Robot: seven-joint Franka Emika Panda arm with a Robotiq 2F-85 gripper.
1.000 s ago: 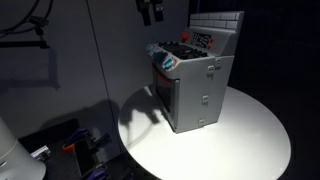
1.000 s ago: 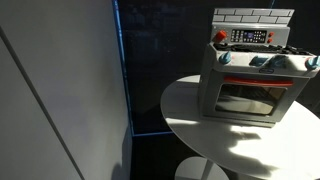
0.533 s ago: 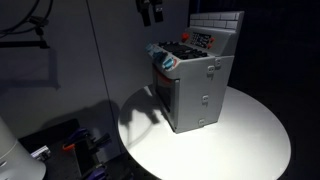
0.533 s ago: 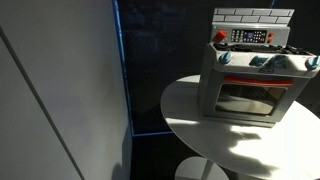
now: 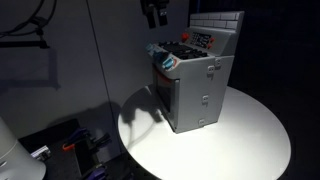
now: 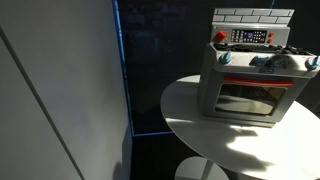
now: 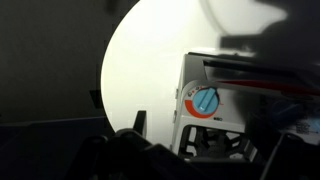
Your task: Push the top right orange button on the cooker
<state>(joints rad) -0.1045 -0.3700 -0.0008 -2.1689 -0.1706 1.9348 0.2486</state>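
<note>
The cooker (image 5: 195,85) is a boxy grey toy stove on a round white table; it shows in both exterior views (image 6: 250,75). Its white tile back panel carries a control strip with small orange-red buttons (image 6: 250,37) and a red button (image 6: 220,36) at one end. My gripper (image 5: 153,12) hangs in the dark above and beside the cooker's front corner, clear of it. In the wrist view my gripper (image 7: 207,135) looks open and empty, its dark fingers framing the cooker's front edge (image 7: 230,100) with a blue knob (image 7: 205,102).
The round white table (image 5: 250,140) stands on a pedestal (image 6: 200,170). A grey partition wall (image 6: 60,90) stands to one side. Clamps sit on a dark stand beside the table, and cables hang above.
My gripper has shifted slightly sideways at the top of the exterior view. The cooker has not moved.
</note>
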